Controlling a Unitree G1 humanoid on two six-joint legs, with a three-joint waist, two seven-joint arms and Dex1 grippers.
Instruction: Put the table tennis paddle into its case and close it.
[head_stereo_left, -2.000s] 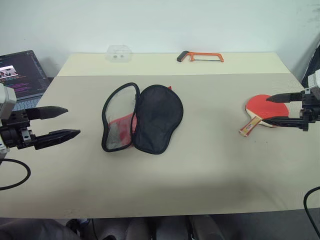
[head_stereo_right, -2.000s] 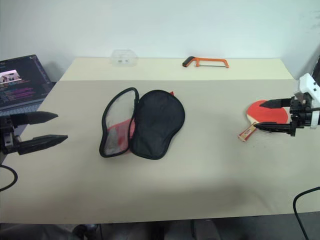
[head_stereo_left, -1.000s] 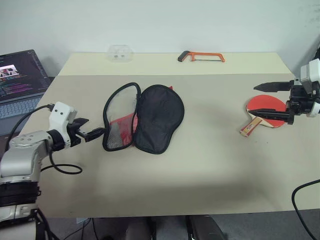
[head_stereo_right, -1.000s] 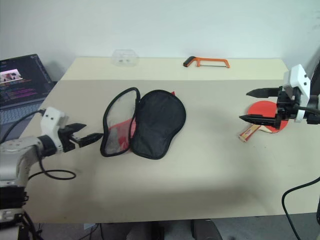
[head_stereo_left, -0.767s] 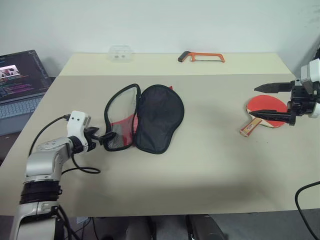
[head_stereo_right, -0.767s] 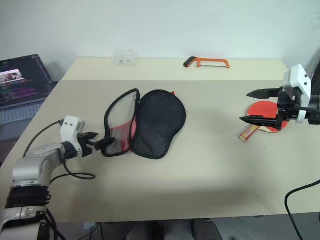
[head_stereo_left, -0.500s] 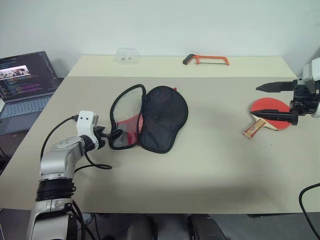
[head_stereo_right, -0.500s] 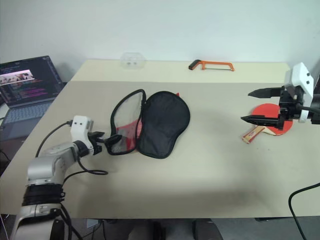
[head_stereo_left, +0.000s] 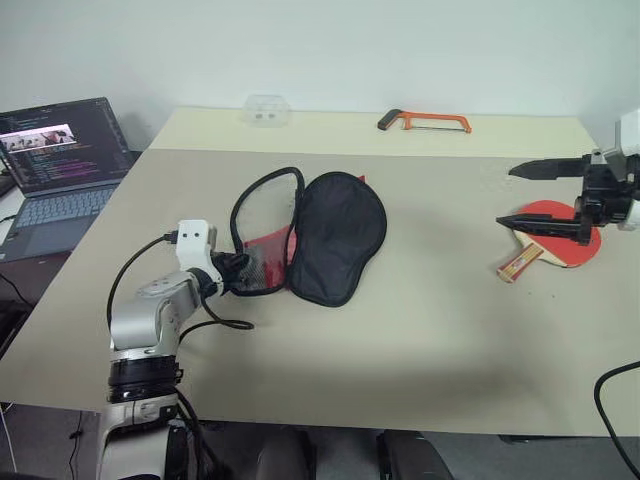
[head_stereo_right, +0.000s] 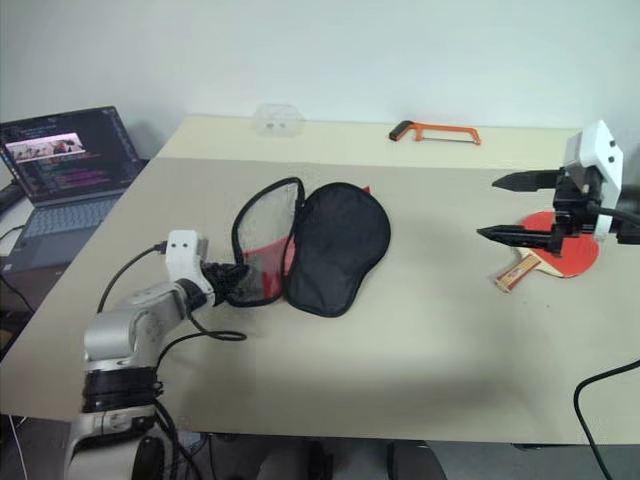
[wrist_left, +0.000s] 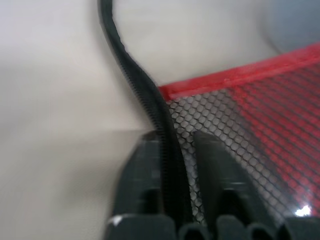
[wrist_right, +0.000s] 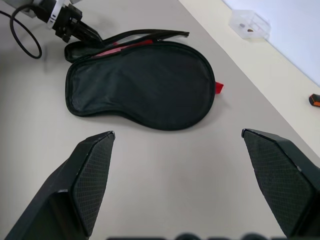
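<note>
Beige table (head_stereo_left: 400, 330): left gripper (head_stereo_left: 232, 272) pinched on the case (head_stereo_left: 335, 235) zip rim; lift gently. Right gripper (head_stereo_left: 545, 195) wide open, empty, above the paddle (head_stereo_left: 570, 245).

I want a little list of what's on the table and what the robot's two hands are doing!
case: open case lying flat mid-table, mesh flap folded out
paddle: table tennis paddle on the table, not in the case
left tool: left tool pinching the case's zipper edge at the mesh flap
right tool: right tool wide open, held above the paddle
far edge: orange hacksaw, small clear box
beside the table: open laptop
</note>
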